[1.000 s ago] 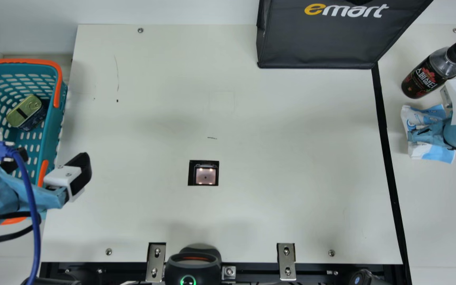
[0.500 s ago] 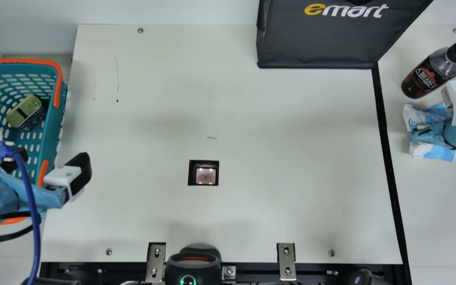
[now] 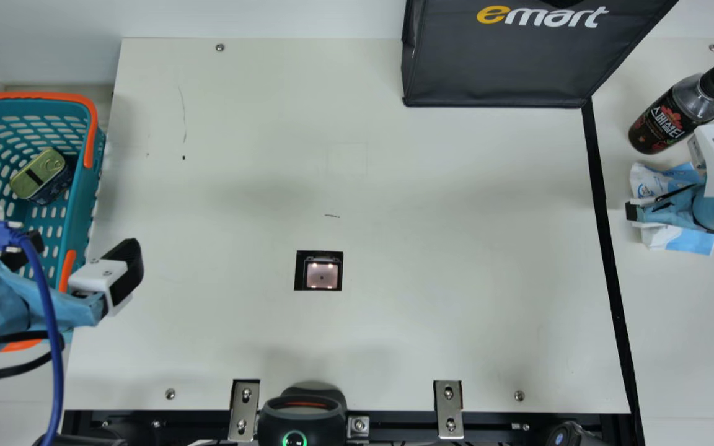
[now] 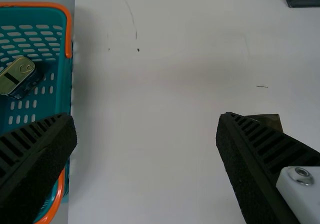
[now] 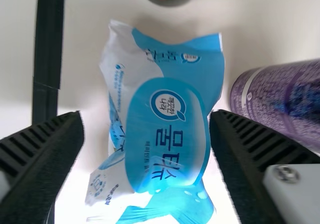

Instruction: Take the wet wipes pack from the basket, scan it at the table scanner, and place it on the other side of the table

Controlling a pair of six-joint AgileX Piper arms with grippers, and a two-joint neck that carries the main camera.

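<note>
1. The wet wipes pack (image 5: pixel 167 129) is laid flat on the bench (image 3: pixel 431 279), beyond the black tape line (image 3: pixel 611 266) as seen from the scanner (image 3: pixel 321 275). It is framed between the fingers of the right gripper (image 3: pixel 667 209).
2. On one side, a strip of bench is left between the pack and the tape line; on the other, a purple container (image 5: pixel 280 98) is set near the pack. The dark bottle (image 3: pixel 667 121) is placed just beside one end.
3. A wide stretch of bench is spanned between scanner and tape line, bordered at the far side by the black bag (image 3: pixel 493 68).
4. The right gripper's fingers are spread wide around the pack; whether the nearer one is touching its edge cannot be told.
5. The left gripper (image 3: pixel 82 244) is held with its fingers well apart, by the rim of the basket (image 3: pixel 81 198), where a tin (image 3: pixel 39 174) is contained.
</note>
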